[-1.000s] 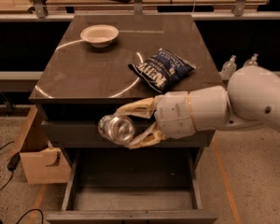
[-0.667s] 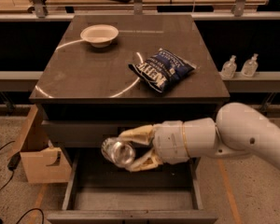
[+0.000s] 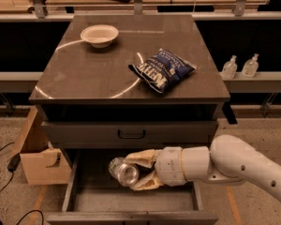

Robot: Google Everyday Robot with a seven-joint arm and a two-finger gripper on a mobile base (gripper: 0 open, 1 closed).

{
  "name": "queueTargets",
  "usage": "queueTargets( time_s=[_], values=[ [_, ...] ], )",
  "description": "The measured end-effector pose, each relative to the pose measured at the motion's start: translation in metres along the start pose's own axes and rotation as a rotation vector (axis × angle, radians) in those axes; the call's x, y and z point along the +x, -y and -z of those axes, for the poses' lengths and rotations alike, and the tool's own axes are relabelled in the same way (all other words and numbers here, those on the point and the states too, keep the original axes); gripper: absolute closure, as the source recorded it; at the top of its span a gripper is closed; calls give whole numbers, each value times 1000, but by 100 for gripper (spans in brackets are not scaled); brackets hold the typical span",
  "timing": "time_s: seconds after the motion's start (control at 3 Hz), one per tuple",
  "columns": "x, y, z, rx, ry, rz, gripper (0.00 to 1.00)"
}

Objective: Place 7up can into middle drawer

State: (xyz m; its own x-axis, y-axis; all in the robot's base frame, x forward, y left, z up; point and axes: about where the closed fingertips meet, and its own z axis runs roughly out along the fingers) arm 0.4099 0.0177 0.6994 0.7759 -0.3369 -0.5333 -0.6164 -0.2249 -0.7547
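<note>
While it lies sideways, shiny round end outward, the silvery 7up can (image 3: 123, 172) sits clamped in the gripper (image 3: 136, 172) over the open middle drawer (image 3: 131, 201).

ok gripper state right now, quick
gripper: closed on the 7up can, over the open middle drawer

pincer (image 3: 136, 171) gripping 7up can (image 3: 123, 171), over open middle drawer (image 3: 131, 199)
</note>
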Motion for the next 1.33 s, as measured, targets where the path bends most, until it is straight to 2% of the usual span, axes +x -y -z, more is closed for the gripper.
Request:
queueTargets(
  time_s=[0.67, 1.33],
  values=[
    [12, -12, -9, 28, 2, -18, 100],
    [68, -59, -37, 54, 30, -56, 100]
  ],
)
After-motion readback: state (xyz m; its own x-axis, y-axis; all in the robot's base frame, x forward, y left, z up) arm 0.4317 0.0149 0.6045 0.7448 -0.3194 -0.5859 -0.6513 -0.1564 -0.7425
